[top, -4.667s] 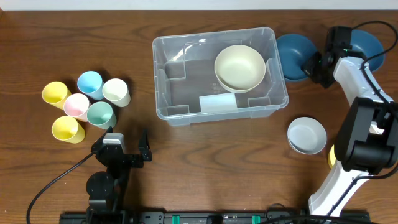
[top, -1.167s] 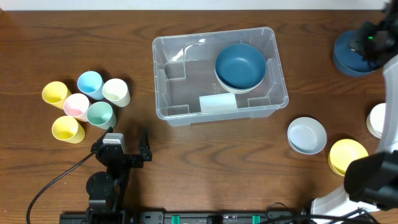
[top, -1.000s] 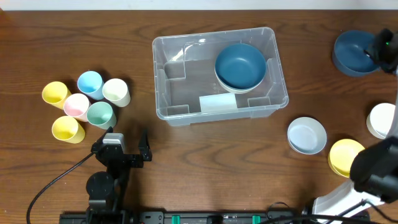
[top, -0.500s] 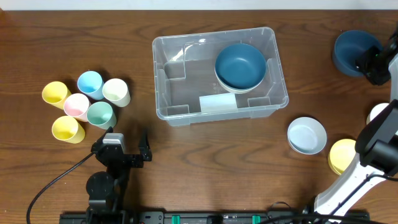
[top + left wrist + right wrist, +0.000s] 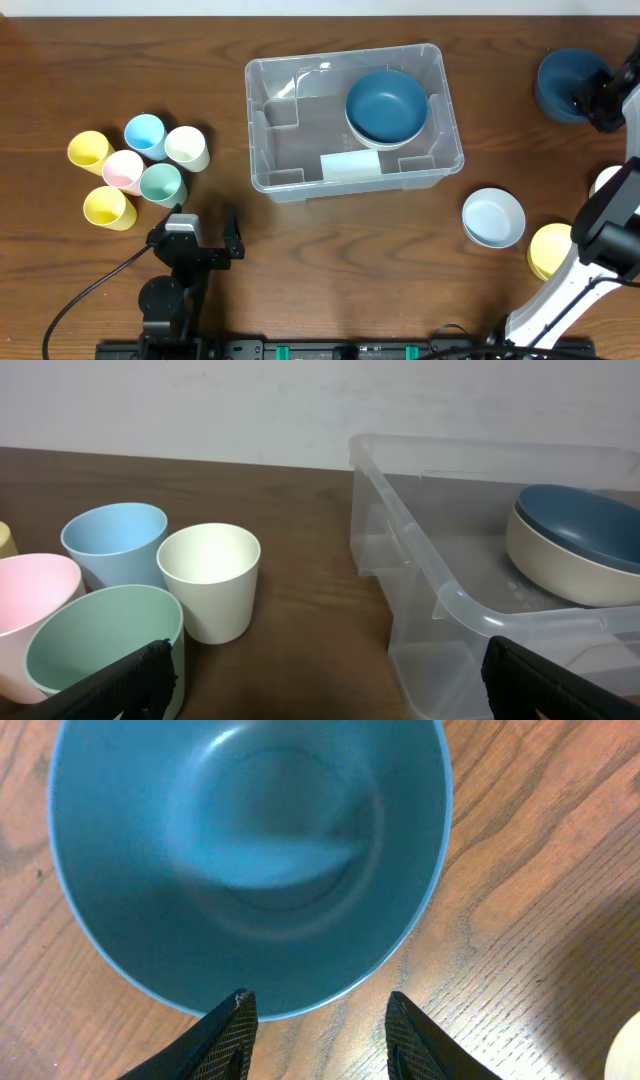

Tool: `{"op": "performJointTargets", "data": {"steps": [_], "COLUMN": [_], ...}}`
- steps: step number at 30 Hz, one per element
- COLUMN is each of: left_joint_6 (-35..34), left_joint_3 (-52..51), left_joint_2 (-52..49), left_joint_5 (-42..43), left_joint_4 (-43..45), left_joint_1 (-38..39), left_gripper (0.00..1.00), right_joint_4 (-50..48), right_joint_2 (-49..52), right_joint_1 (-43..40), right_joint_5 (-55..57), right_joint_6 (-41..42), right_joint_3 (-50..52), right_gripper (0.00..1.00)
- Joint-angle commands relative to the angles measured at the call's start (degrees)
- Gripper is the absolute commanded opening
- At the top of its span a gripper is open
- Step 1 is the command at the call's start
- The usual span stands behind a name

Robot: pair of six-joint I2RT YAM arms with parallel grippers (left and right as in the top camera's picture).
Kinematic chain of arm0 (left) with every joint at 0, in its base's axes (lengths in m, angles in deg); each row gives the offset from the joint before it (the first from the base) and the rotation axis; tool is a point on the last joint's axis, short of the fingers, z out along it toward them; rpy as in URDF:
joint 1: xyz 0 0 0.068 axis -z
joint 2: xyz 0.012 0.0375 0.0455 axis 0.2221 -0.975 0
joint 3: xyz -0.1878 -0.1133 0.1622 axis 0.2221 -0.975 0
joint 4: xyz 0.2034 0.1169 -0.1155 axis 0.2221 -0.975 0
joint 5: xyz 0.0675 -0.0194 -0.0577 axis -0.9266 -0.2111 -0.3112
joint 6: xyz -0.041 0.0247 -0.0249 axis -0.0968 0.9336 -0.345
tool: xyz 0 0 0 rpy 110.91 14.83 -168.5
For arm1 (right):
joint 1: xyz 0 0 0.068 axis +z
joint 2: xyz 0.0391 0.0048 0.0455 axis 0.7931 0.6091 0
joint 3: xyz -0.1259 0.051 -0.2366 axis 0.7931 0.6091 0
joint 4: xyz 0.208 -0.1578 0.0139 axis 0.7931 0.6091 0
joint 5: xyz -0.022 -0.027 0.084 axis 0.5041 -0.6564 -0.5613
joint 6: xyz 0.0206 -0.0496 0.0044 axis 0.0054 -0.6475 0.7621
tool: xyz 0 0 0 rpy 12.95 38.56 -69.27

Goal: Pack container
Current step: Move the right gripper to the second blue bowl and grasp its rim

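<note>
The clear container (image 5: 262, 150) stands mid-table, holding a dark blue bowl (image 5: 387, 103) nested in a cream bowl. A second dark blue bowl (image 5: 565, 82) sits on the table at the far right. My right gripper (image 5: 592, 100) hovers at its near rim, open. In the right wrist view this bowl (image 5: 250, 850) fills much of the frame. There the right gripper (image 5: 318, 1020) has one fingertip over the rim and the other over bare wood. My left gripper (image 5: 205, 220) rests open at the front left. The left wrist view shows the left gripper (image 5: 320, 700) facing the container (image 5: 420, 550).
Several pastel cups (image 5: 145, 165) cluster at the left, seen close in the left wrist view as cups (image 5: 205, 590). A pale grey bowl (image 5: 493, 217), a yellow bowl (image 5: 555, 250) and a white bowl (image 5: 608, 190) lie at the front right.
A blue bowl now lies in the cream bowl inside the container. My right arm has swung to the far right and settled over the second blue bowl, its jaws narrowing slightly. The left arm is still.
</note>
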Motion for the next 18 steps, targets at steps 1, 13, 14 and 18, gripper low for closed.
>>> {"op": "performJointTargets", "data": {"steps": [1,13,14,18], "left_joint_6": [0.55,0.55,0.55,0.55], "left_joint_3": [-0.90,-0.90,-0.90,-0.90], "left_joint_2": [0.35,0.35,0.35,0.35], "left_joint_5": [0.66,0.68,0.66,0.68], "left_joint_4": [-1.73,-1.73,-1.73,-1.73], "left_joint_1": [-0.28,-0.28,-0.28,-0.28], "left_gripper": [0.98,0.98,0.98,0.98], "right_joint_4": [0.00,-2.14,-2.29,-2.49], "right_joint_2": [2.54,6.51,6.93,8.07], "right_joint_1": [-0.15,-0.15,-0.17,-0.15], "right_joint_5": [-0.02,0.00,0.00,-0.02], "right_joint_6": [0.39,0.42,0.39,0.39], "right_joint_3": [0.04,0.07,0.07,0.07], "right_gripper": [0.43,0.38,0.35,0.08]}}
